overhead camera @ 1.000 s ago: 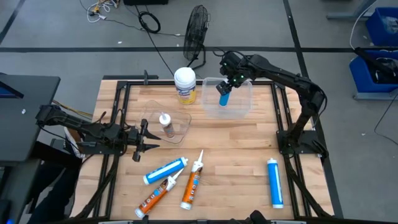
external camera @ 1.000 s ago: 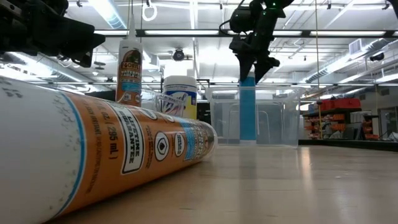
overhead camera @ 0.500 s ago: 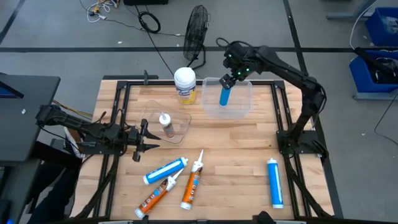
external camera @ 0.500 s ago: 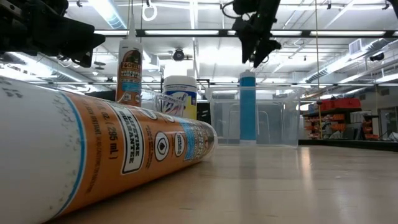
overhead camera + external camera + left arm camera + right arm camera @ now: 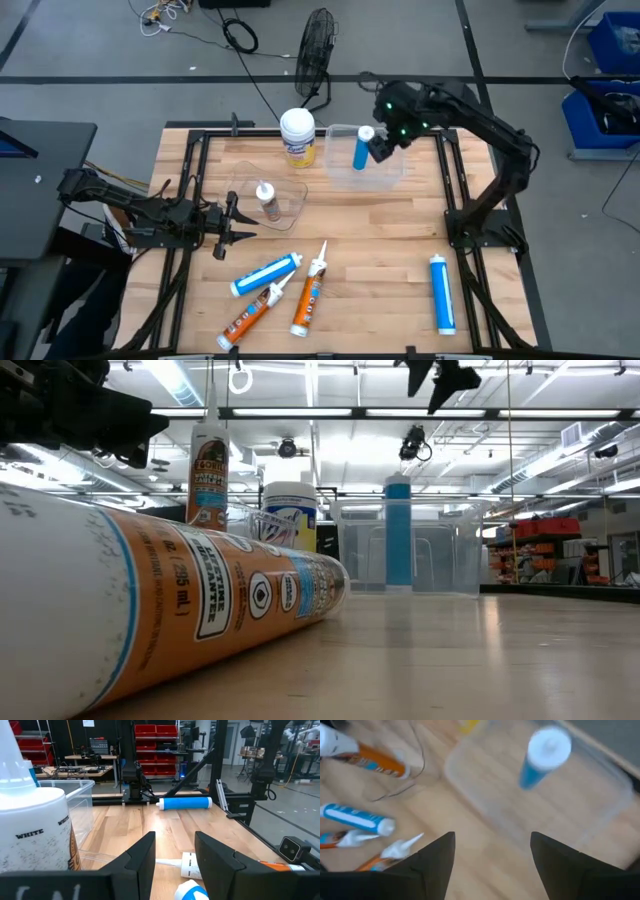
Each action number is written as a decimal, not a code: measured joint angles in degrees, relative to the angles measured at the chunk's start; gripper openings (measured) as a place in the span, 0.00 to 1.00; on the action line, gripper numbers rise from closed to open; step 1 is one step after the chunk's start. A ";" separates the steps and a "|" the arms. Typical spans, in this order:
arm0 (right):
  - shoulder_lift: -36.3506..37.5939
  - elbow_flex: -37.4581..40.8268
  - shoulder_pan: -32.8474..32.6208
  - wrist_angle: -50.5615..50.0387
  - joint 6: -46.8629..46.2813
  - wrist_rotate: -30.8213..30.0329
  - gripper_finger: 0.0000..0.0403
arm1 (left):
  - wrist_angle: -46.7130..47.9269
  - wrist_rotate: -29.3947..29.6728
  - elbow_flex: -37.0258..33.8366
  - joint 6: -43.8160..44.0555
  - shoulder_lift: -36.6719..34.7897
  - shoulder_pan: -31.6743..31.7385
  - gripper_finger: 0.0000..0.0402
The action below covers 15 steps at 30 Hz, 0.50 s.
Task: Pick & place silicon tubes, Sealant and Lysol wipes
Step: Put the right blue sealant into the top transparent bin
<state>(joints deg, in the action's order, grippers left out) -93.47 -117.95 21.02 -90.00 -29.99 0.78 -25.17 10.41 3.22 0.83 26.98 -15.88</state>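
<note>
Right gripper (image 5: 381, 147) hangs open over the clear bin (image 5: 392, 172), empty; just beside its fingers, a blue tube (image 5: 362, 148) stands upright inside that bin; the Lysol wipes (image 5: 297, 137) sit farther out past the tube; left gripper (image 5: 240, 223) waits low at the table's left side, a small orange bottle (image 5: 268, 201) near its tips.

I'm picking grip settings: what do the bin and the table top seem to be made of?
Bin: apparently clear, glossy plastic; the upright blue tube inside shows through its walls. Table top: wood, seemingly butcher-block with a smooth sheen; strips and grain show.
</note>
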 joint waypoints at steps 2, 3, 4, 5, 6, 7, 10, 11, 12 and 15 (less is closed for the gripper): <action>1.24 0.48 -3.44 0.05 -3.79 -0.08 0.65 | 0.00 0.02 0.00 0.01 0.00 0.00 0.35; 1.92 0.96 -5.25 0.08 -5.74 -0.20 0.65 | -0.04 0.00 0.00 -0.01 0.00 0.02 0.35; 2.33 1.48 -7.22 -0.06 -7.90 -0.16 0.64 | -0.04 0.02 0.00 0.01 0.00 0.02 0.35; 2.64 2.11 -9.81 -0.04 -10.51 -0.37 0.64 | -0.02 0.00 0.00 0.01 0.00 0.00 0.35; 2.64 2.66 -12.48 0.00 -13.13 -0.95 0.64 | -0.02 0.00 0.00 0.01 0.00 0.00 0.35; 2.64 3.33 -15.18 0.03 -15.84 -1.67 0.63 | -0.04 0.02 0.00 -0.01 0.00 0.00 0.35; 2.64 6.55 -22.92 0.04 -23.69 -2.81 0.62 | -0.03 0.00 0.00 0.01 0.00 0.01 0.35; 2.64 8.21 -25.64 0.11 -26.71 -3.21 0.62 | -0.04 0.00 0.00 -0.01 0.00 0.00 0.35; 2.64 10.27 -28.31 0.25 -30.09 -3.40 0.61 | -0.02 0.02 0.00 0.01 0.00 0.00 0.35; 2.62 17.41 -36.65 0.40 -40.66 -3.48 0.60 | -0.02 0.02 0.00 -0.01 0.00 0.01 0.35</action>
<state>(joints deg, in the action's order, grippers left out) -90.85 -100.54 -15.63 -89.60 -70.65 -2.71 -25.19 10.43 3.22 0.82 26.98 -15.87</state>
